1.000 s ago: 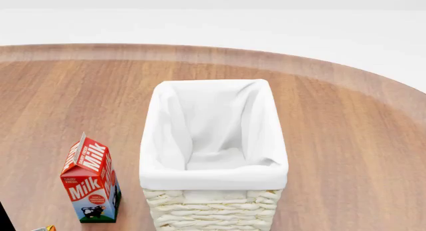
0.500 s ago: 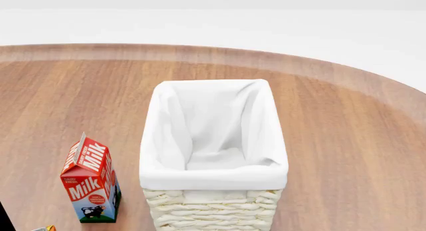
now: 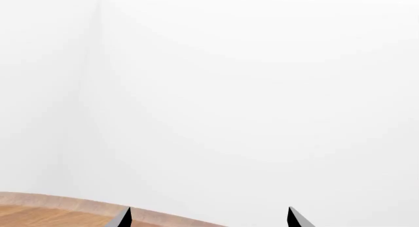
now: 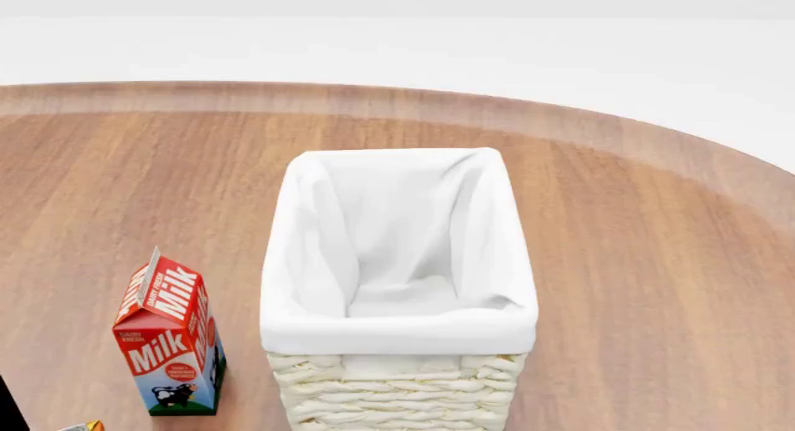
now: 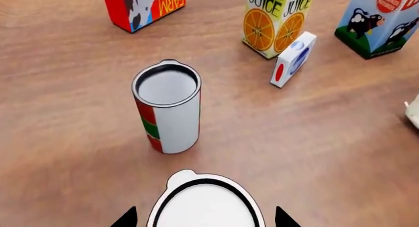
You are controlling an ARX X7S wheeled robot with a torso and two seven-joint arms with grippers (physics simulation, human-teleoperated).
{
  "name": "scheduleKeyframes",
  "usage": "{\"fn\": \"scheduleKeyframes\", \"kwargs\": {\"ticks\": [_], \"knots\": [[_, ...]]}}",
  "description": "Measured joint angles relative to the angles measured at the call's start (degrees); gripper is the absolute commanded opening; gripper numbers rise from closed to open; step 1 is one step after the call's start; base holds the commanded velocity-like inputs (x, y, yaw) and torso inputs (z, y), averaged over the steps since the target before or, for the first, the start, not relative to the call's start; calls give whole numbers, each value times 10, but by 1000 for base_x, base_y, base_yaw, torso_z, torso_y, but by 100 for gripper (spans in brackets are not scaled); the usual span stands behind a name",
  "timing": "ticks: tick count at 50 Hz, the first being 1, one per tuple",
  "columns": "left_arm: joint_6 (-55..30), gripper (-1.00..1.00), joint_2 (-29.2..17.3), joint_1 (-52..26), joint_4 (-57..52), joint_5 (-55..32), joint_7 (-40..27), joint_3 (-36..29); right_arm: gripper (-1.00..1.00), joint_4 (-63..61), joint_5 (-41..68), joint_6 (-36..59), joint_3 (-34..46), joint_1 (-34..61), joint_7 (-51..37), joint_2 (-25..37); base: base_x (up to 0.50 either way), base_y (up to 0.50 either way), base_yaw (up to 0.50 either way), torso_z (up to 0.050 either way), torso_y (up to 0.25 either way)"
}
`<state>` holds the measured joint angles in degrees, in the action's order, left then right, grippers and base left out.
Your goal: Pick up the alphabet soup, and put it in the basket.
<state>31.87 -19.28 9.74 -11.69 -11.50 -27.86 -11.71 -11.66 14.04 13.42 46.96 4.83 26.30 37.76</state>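
My right fingers hung spread at the lower frame edge, straddling the upright soup; only its pale top showed. My left fingers gaped, empty. The basket stood mid-bench, beside the milk. Head view showed nothing shifted from earlier.

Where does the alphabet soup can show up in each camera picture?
Head view: not in it.
Left wrist view: not in it.
Right wrist view: alphabet soup, nearest the camera, before the red-white-green can; only top shows.
Shared landmark: the wooden table.
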Motion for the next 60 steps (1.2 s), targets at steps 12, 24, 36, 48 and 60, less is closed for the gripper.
{"fn": "scheduleKeyframes", "kwargs": {"ticks": [12,24,36,48,60], "knots": [[1,100,-1,0,1,0,-1,-1,100,16,-13,5,10,6,-1,-8,0,0,0,0,0],[2,100,-1,-1,1,1,-3,-2,-100,31,-27,6,20,12,-1,-15,0,0,0,0,0],[2,100,-2,0,1,2,-6,-2,-100,38,-31,-7,24,16,-8,-14,0,1,1,0,0],[2,100,-3,0,0,3,-8,-3,-100,45,-27,-16,22,14,-13,-15,0,1,1,0,0],[1,100,-4,-1,0,3,-9,-5,-100,15,-6,-46,-2,-10,-29,-1,0,0,0,0,0]]}}
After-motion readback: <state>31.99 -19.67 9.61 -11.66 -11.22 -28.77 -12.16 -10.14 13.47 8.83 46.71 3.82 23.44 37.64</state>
